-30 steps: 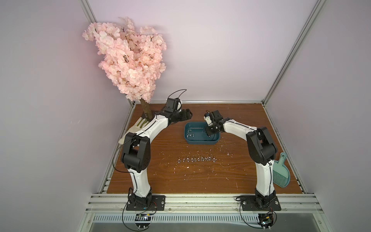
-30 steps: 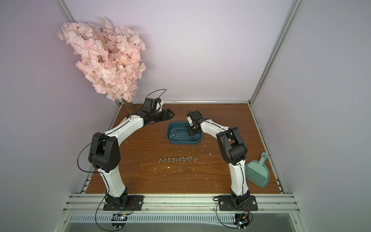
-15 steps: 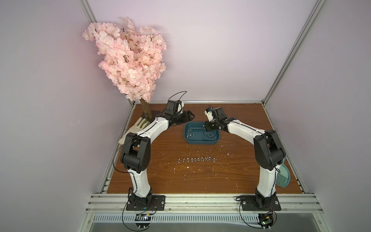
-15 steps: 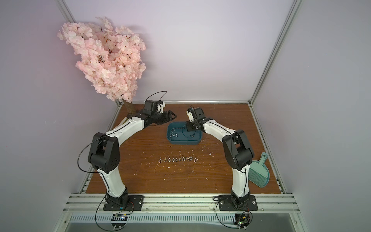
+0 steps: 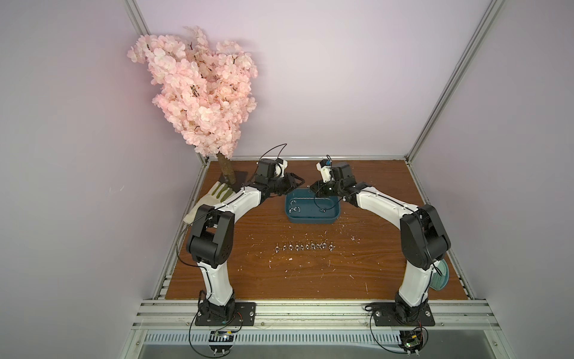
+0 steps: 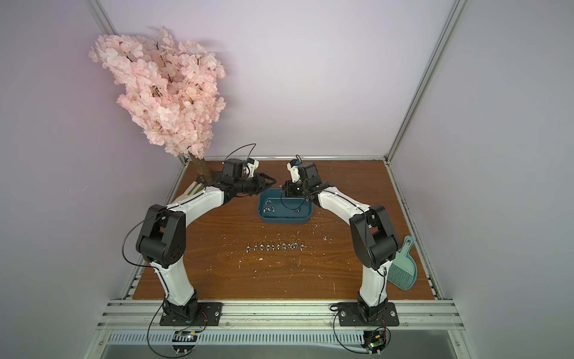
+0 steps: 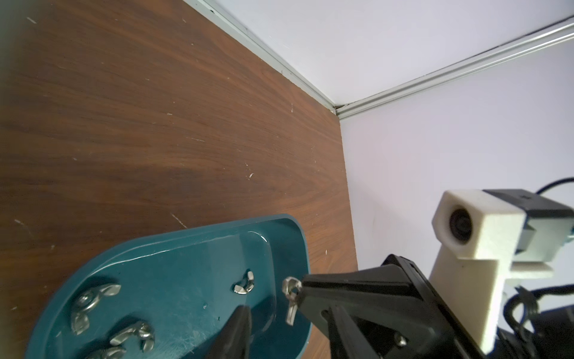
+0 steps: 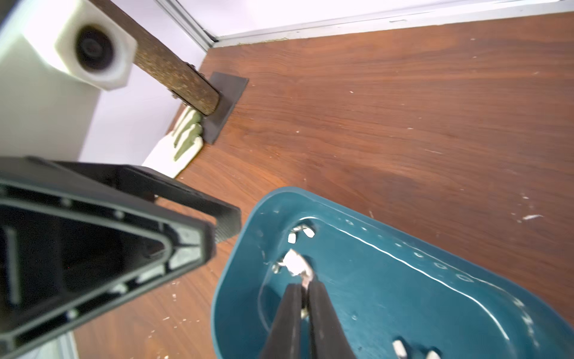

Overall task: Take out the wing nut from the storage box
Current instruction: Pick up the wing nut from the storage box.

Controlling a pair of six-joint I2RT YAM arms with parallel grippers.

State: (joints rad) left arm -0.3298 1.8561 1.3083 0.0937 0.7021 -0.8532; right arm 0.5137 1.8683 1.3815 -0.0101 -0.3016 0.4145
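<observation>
The dark teal storage box (image 5: 310,221) (image 6: 284,221) sits at the back middle of the table, with several loose wing nuts (image 5: 293,207) inside. Above the middle of the box's far edge, my right gripper (image 5: 312,188) (image 6: 283,190) (image 8: 306,286) is shut on a silver wing nut (image 8: 295,264) (image 7: 290,299). My left gripper (image 5: 299,181) (image 6: 272,180) hovers just left of the box, pointing at the right one, jaws apart with nothing between them. Two dark fingertips (image 7: 240,315) of it show in the left wrist view, one over the box (image 7: 174,248).
Several wing nuts (image 5: 304,247) lie in a row in front of the box, amid pale specks. A pink blossom tree (image 5: 202,93) stands on a dark base at the back left, beside a white and green glove (image 5: 217,195). A mint dustpan (image 6: 402,267) lies at the right edge.
My right gripper has risen out of the box towards its far edge, holding the wing nut. The left gripper has edged towards it and its jaws have narrowed.
</observation>
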